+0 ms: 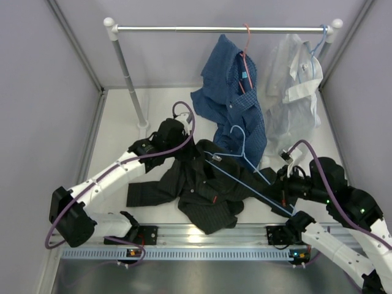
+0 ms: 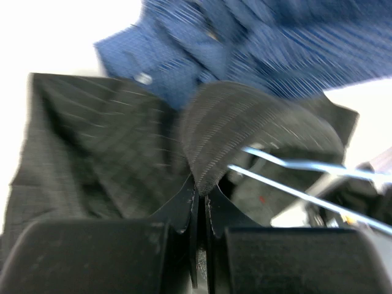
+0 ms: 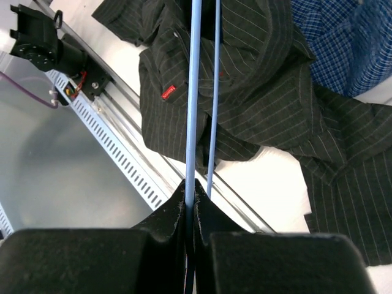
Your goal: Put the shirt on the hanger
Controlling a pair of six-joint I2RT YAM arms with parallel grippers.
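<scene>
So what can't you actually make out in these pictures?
Left wrist view: motion blur smears the shirt and the fold pinched by the left gripper.
Right wrist view: the hanger runs off the top edge, hook unseen.
Top view: hanger wire over or inside the shirt, too thin to tell.

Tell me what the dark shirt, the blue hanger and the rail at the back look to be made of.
Shirt: woven cloth with a matte finish, possibly cotton or a blend; it folds softly and shows thin pale pinstripes.
Hanger: thin stiff wire, probably metal under a smooth light-blue coating; its sides run straight.
Rail: a metal tube, judging by its silvery sheen.
</scene>
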